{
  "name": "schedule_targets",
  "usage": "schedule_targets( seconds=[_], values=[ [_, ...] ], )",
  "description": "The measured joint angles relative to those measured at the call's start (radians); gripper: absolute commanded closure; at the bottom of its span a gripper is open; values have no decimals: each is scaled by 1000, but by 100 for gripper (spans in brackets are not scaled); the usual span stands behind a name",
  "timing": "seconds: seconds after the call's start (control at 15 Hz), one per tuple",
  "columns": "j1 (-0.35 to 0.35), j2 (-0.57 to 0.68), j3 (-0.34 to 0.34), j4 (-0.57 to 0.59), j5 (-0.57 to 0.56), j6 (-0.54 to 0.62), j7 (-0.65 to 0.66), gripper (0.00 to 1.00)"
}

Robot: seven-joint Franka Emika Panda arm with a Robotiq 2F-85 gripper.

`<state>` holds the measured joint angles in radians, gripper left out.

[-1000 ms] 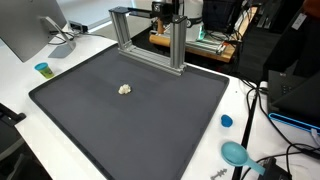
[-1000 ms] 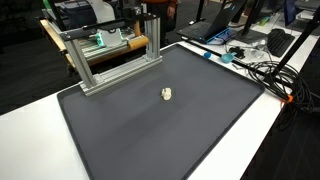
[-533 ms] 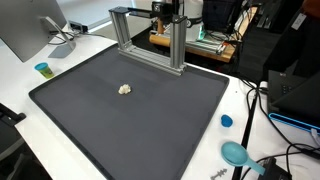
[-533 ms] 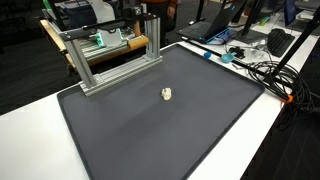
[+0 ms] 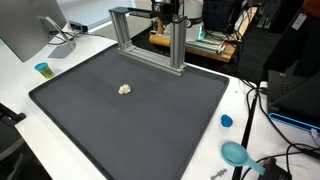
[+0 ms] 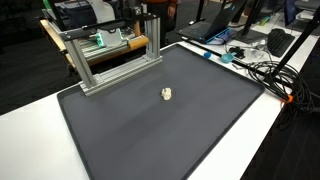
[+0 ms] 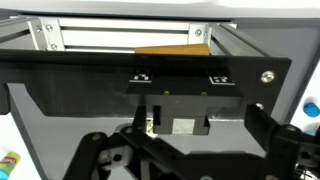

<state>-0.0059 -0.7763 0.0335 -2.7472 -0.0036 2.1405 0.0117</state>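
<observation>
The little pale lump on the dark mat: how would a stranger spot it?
Find the large dark grey mat on the white table. Near its middle, before the silver metal frame, lies a small cream crumpled lump. Nothing else loose lies on the mat.

Pincer point(image 7: 187, 150): one, black, linkage type. Shows in the wrist view, entering from the near edge. Fingers point(image 7: 97, 152) stand far left and right, jaws wide apart.
</observation>
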Motion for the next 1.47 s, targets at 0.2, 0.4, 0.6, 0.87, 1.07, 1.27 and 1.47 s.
schedule_targets(
  seconds=[0.2,0.4,0.6,0.87,1.07,1.27,1.47],
  values=[
    [-4,3,9,0,0,-10,43,0],
    [-5,3,11,0,0,-10,53,0],
    [-5,2,10,4,0,-10,52,0],
    [-5,-2,1,28,1,-10,48,0],
    [-4,1,3,32,1,-9,49,0],
    [-3,15,12,29,1,-9,51,0],
    [-3,33,14,28,1,-7,51,0]
  ],
)
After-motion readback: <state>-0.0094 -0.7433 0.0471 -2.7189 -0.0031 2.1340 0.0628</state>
